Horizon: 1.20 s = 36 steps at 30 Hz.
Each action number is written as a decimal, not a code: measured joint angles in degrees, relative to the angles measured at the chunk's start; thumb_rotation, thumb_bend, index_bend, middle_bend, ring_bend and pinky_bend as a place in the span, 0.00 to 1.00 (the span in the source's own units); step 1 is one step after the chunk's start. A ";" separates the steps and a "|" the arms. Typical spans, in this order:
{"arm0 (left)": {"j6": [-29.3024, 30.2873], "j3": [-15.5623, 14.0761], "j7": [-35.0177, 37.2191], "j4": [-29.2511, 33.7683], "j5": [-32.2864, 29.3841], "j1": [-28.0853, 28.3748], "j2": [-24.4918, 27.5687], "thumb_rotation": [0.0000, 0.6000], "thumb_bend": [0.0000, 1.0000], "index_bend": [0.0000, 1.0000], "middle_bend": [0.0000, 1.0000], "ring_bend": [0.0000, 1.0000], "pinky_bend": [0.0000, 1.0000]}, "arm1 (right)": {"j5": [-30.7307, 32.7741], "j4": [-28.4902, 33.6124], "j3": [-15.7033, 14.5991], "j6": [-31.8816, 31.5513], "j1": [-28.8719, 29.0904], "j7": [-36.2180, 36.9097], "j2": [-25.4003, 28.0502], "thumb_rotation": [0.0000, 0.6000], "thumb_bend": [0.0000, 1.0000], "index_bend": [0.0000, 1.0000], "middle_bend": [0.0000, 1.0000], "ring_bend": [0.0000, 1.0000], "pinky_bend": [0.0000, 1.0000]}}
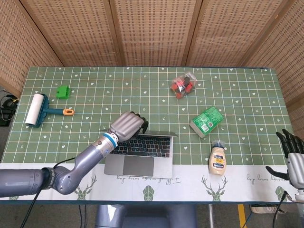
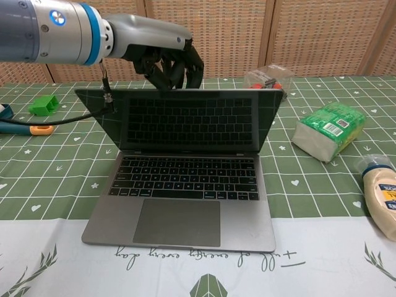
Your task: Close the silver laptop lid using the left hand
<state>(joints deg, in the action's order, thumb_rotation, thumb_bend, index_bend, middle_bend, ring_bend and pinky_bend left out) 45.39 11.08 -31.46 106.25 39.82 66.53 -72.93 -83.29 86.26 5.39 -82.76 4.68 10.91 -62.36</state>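
a: fingers point(image 2: 173, 65) of the left hand point(image 1: 126, 126) are curled down over the top edge of the silver laptop lid point(image 2: 185, 120), pressing on it rather than clasping anything. nothing is actually held in them.

b: and where's the laptop point(image 1: 138, 154) sitting?

a: near the front middle of the bench point(image 1: 142, 90), base flat on the green cloth, lid tipped well forward over the keyboard point(image 2: 184, 182), partly closed but with a clear gap left.

b: what could go wrong from here, in your view?

a: the contact is only a curled-finger press near the middle of the rim. if the push runs forward more than downward, i'd guess the fingers could slide off the edge and the lid would drop the last bit on its own, or stall half open.

b: could the base shift?

a: possibly. a sideways or forward shove might skid the whole machine on the cloth toward the front edge of the bench. drifting off-centre could also twist the lid a little.

b: anything nearby at risk?

a: the green packet point(image 1: 206, 121) and the sauce bottle point(image 1: 217, 159) lie well apart on the other side. the right hand point(image 1: 293, 156) is held up at the bench's front right corner, fingers spread, holding nothing.
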 measured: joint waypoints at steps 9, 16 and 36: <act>0.75 -4.44 0.22 4.48 4.81 -1.86 -0.02 1.00 1.00 0.49 0.39 0.35 0.36 | -0.57 0.54 -0.25 -0.42 -0.17 -0.17 0.27 1.00 0.02 0.00 0.00 0.00 0.00; 0.37 -8.15 0.71 4.06 6.96 -3.14 -3.13 1.00 1.00 0.49 0.39 0.35 0.36 | -1.05 0.88 -0.46 -0.72 -0.28 -0.33 0.46 1.00 0.02 0.00 0.00 0.00 0.00; -0.89 -12.58 1.19 -4.54 7.96 -4.22 -12.50 1.00 1.00 0.48 0.39 0.35 0.36 | -0.93 1.11 -0.53 -0.58 -0.28 -0.51 0.59 1.00 0.02 0.00 0.00 0.00 0.00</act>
<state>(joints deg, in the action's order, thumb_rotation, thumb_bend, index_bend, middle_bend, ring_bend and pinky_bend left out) 44.50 -1.50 -30.27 101.71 47.79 62.32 -85.44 -84.22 87.38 4.85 -83.34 4.40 10.40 -61.78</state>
